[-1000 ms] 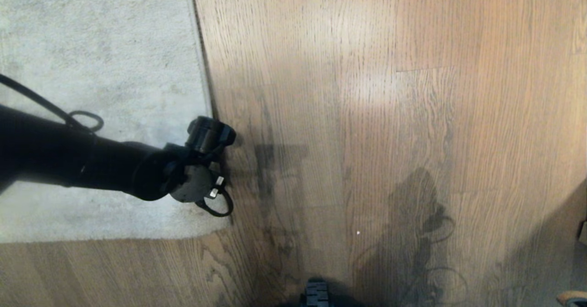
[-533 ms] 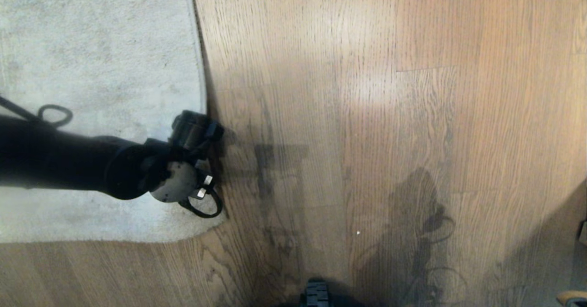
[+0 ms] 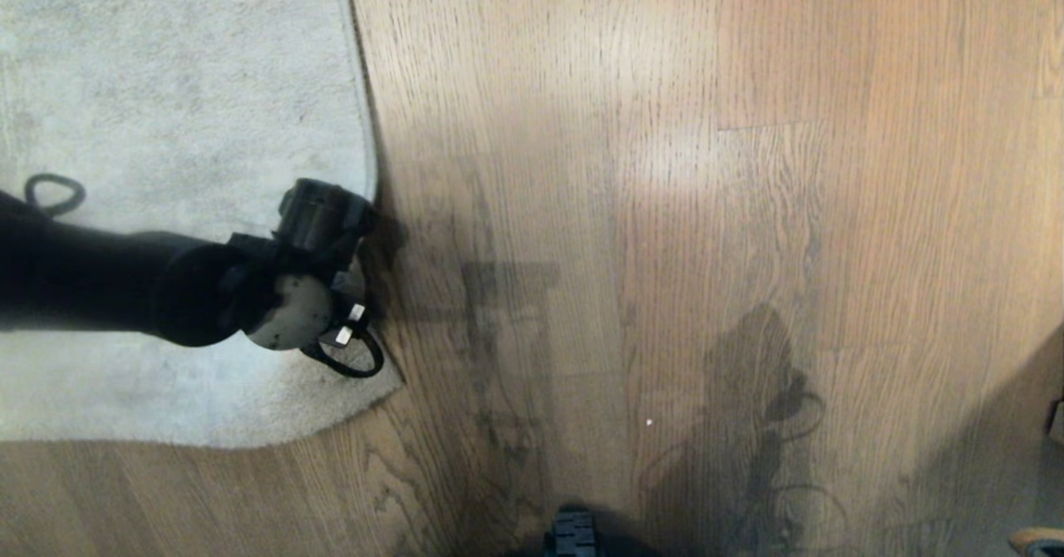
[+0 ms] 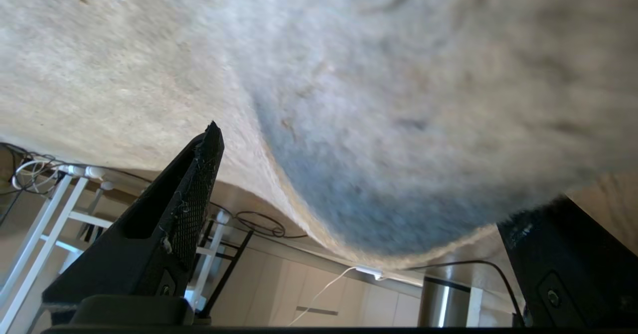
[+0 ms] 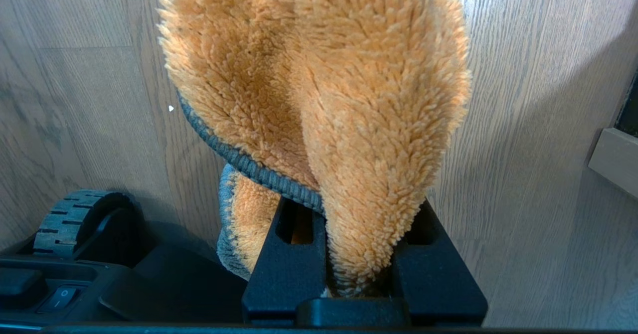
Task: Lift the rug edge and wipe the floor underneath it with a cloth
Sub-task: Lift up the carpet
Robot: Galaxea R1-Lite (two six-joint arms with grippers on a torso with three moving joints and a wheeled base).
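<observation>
Head: left gripper (image 3: pixel 366 249) at rug edge (image 3: pixel 370 166), corner bowed off the floor (image 3: pixel 665 208). Left wrist: jaws spread wide, rug edge between them, ungripped. Right wrist: right gripper (image 5: pixel 359 269) clamps orange cloth (image 5: pixel 324 99).

The rug edge (image 3: pixel 370 166) lies left of the bare floor (image 3: pixel 706 208), the left claw (image 3: pixel 366 241) over it.

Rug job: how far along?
Done: right gripper is shut on the cloth, parked above bare floor. In hand: left gripper is at the rug edge, jaws open; the rug corner bulges between its fingers, not clamped. Left: lift the edge and wipe underneath; no cloth near the rug yet.
</observation>
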